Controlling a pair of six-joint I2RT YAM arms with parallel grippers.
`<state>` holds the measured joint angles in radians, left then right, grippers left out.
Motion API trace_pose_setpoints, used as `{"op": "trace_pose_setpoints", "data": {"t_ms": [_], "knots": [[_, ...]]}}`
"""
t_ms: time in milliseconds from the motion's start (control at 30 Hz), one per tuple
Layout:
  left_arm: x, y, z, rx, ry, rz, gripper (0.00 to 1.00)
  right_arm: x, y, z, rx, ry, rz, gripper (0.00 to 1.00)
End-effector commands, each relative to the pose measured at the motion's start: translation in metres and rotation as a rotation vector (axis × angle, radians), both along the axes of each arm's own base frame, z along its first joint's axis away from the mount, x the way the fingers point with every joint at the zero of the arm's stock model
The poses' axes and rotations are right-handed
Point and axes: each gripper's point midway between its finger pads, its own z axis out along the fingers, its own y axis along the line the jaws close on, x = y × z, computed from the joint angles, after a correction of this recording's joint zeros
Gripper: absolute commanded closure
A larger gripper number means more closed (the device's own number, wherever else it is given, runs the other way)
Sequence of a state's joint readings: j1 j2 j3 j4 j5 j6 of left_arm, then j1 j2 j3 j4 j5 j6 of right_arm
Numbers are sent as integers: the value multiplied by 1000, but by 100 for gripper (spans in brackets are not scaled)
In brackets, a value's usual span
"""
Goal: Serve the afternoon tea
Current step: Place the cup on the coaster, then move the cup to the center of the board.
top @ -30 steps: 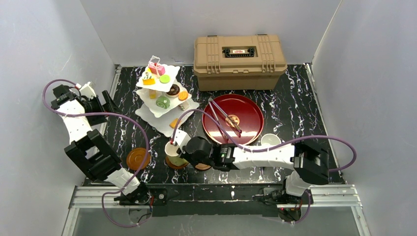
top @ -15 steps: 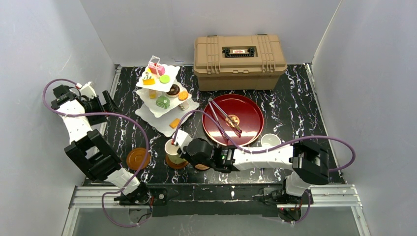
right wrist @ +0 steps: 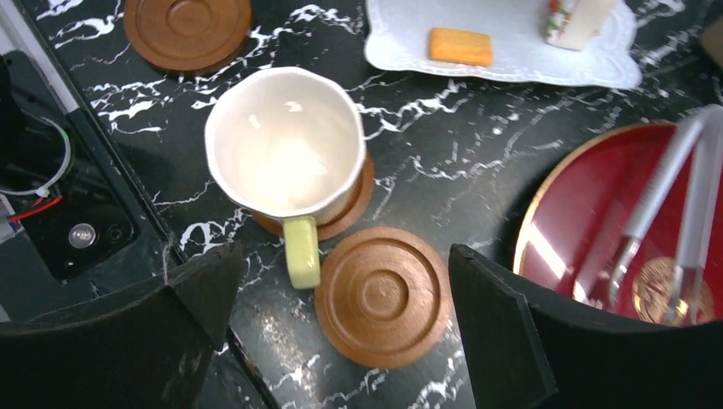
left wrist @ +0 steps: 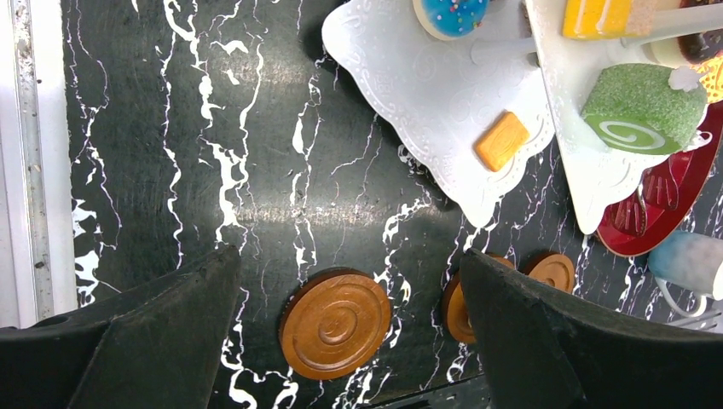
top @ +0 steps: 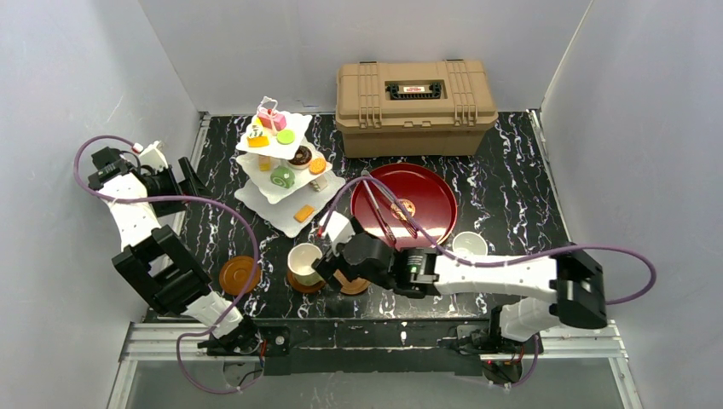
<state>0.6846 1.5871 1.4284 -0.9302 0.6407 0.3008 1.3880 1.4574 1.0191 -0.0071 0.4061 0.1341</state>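
Cream-yellow mug (right wrist: 286,141) upright on brown coaster (right wrist: 356,204)

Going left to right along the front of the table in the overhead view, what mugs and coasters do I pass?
Bare brown coaster → cream-yellow mug → second coaster → white mug.

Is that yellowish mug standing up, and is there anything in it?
Upright and empty: the cream-yellow mug stands mouth up on a brown coaster, its pale inside bare.
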Motion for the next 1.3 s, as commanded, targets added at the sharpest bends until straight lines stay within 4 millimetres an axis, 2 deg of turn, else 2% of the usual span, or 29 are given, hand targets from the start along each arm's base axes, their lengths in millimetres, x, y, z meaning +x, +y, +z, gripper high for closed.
{"op": "trace_pose_setpoints", "data": {"t_ms": [0, 100, 200, 300, 400, 467, 533, 733, 867, 1000, 1133, 1267], "knots": [[-6, -8, 21, 11, -50, -24, 2, 13, -41, 43, 33, 5, -179, 2], [-6, -8, 23, 18, -53, -31, 2, 34, -97, 50, -24, 44, -427, 2], [-6, -6, 24, 26, -54, -31, 2, 54, -178, 42, -89, 194, -741, 2], [-5, -6, 25, 24, -58, -34, 2, 43, -236, 40, -99, 278, -928, 2], [-4, -6, 27, 24, -64, -35, 2, 29, -275, 37, -51, 308, -1051, 2], [-3, -6, 27, 28, -64, -36, 2, 24, -293, 31, -35, 310, -1106, 2], [-4, -5, 27, 33, -64, -36, 2, 22, -301, 24, -30, 307, -1135, 2], [-3, -3, 27, 39, -62, -38, 2, 27, -310, -11, -142, 258, -1226, 2], [-1, -2, 26, 35, -62, -39, 2, 46, -310, -11, -71, 212, -1270, 2], [-1, -2, 24, 28, -56, -39, 2, 75, -304, -6, -28, 195, -1247, 2], [-1, 0, 22, 38, -51, -39, 2, 100, -303, -19, -82, 256, -1211, 15], [-2, 1, 20, 46, -47, -45, 2, 107, -291, -35, -125, 322, -1156, 23]]}}
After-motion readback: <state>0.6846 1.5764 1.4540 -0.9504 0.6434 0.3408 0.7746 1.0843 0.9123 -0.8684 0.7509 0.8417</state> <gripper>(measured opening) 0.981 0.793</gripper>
